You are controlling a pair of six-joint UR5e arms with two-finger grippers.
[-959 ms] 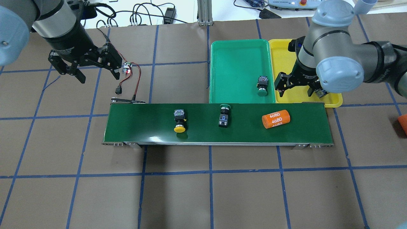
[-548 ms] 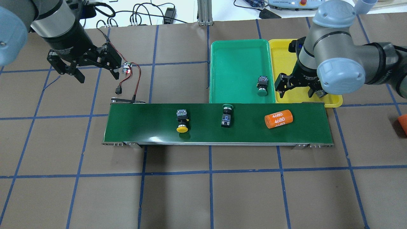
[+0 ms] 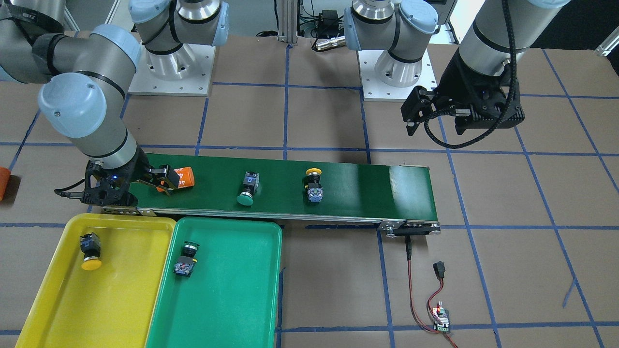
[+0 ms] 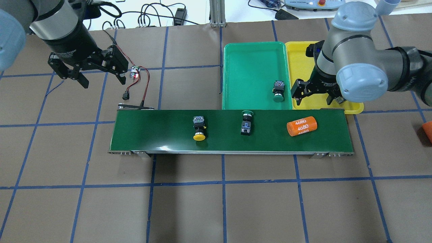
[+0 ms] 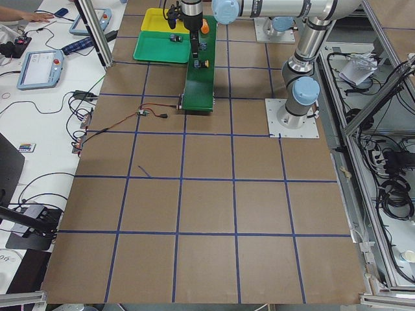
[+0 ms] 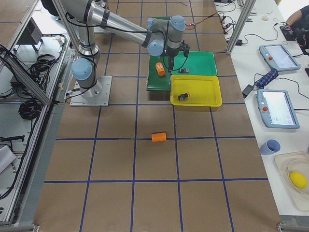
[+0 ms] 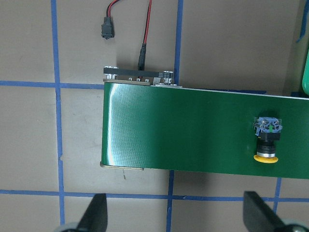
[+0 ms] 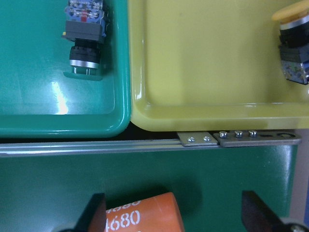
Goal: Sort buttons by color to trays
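A yellow button (image 4: 199,130) and a green button (image 4: 247,122) lie on the dark green belt. Another green button (image 4: 278,91) lies in the green tray (image 4: 249,60). A second yellow button (image 3: 90,250) lies in the yellow tray (image 3: 96,299); the right arm hides it in the overhead view. My right gripper (image 4: 314,99) hangs open over the yellow tray's near rim (image 8: 203,116), by the belt's end, holding nothing. My left gripper (image 4: 103,81) is open and empty, above the table beyond the belt's left end.
An orange cylinder marked 4680 (image 4: 301,126) rides the conveyor belt (image 4: 162,131) near the right gripper. Another orange cylinder (image 4: 428,130) lies on the table to the right of the belt. A small circuit board (image 4: 135,73) with red and black wires sits by the left gripper.
The two buttons and the orange cylinder on the belt have moved to the right in the overhead view. The left gripper has drifted slightly up and left. The right gripper has barely moved.
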